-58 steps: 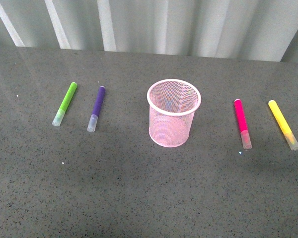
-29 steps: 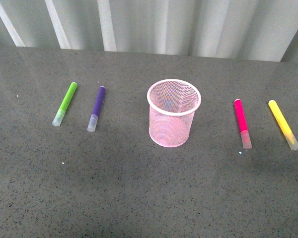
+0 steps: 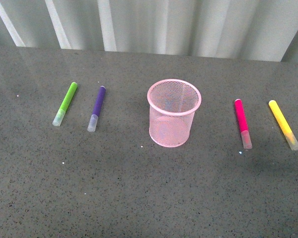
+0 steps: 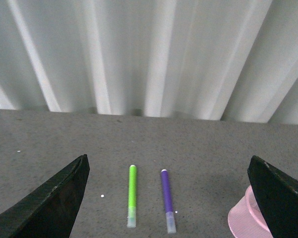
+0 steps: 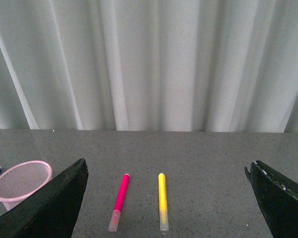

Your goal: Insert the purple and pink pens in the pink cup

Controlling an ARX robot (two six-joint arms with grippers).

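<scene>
The pink mesh cup [image 3: 173,113] stands upright in the middle of the table and looks empty. The purple pen [image 3: 97,107] lies flat to its left, the pink pen [image 3: 242,123] flat to its right. Neither arm shows in the front view. In the left wrist view the purple pen [image 4: 166,199] lies ahead between the wide-open fingers [image 4: 49,204] of my left gripper [image 4: 171,208], with the cup's rim [image 4: 241,217] at the edge. In the right wrist view the pink pen [image 5: 119,200] lies ahead between the open fingers of my right gripper [image 5: 171,208], the cup [image 5: 19,182] off to one side.
A lime green marker [image 3: 65,102] lies left of the purple pen, and a yellow marker [image 3: 283,124] lies right of the pink pen. A white pleated curtain [image 3: 154,25] hangs along the table's far edge. The table [image 3: 139,193] is dark grey and speckled.
</scene>
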